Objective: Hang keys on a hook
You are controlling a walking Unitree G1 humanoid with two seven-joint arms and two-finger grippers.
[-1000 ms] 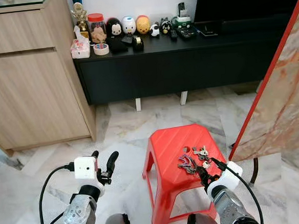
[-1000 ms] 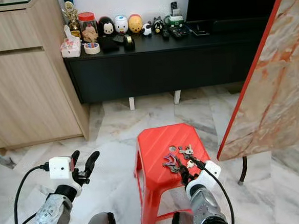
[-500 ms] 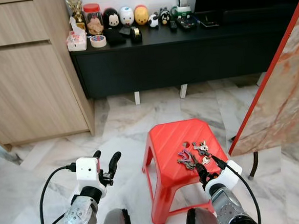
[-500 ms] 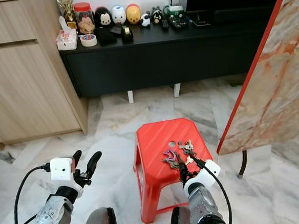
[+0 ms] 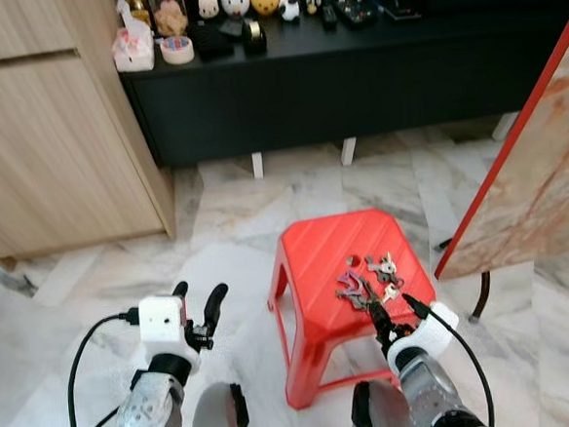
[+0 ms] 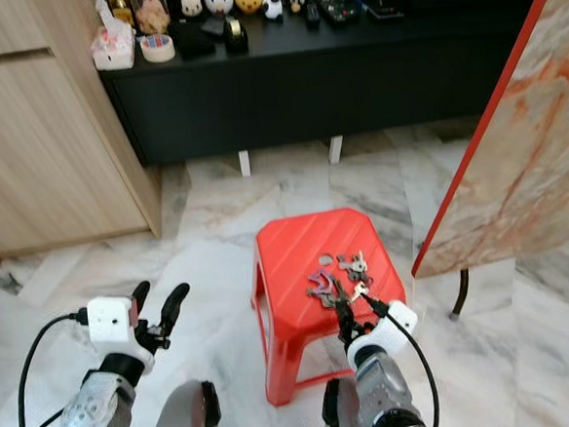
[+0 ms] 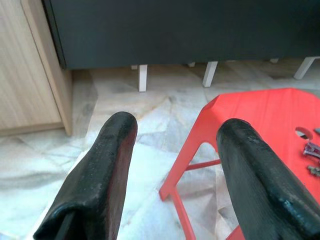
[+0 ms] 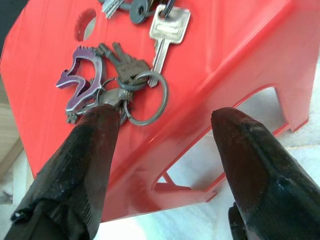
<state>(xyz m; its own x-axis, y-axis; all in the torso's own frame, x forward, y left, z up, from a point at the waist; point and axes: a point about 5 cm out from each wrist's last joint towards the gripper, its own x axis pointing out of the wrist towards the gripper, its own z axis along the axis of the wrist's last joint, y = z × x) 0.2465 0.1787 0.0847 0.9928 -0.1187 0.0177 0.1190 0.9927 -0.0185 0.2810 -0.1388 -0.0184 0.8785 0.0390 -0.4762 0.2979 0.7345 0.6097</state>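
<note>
Red stool [image 5: 319, 260] being approached for keys [image 8: 117, 85].
Right end effector [image 8: 165, 145] is being held wide just before them, nearest the stool's front edge.

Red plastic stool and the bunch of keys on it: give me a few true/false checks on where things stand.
1. The bunch of metal keys with a purple keychain lies on the red plastic stool. True.
2. The right gripper is shut on the keys. False: its fingers are spread, with the key rings just ahead of them.
3. The left gripper is over the stool. False: it is beside the stool, above the marble floor.
4. The left gripper is open and holds nothing. True.
5. The stool top has a round hole. True.
</note>
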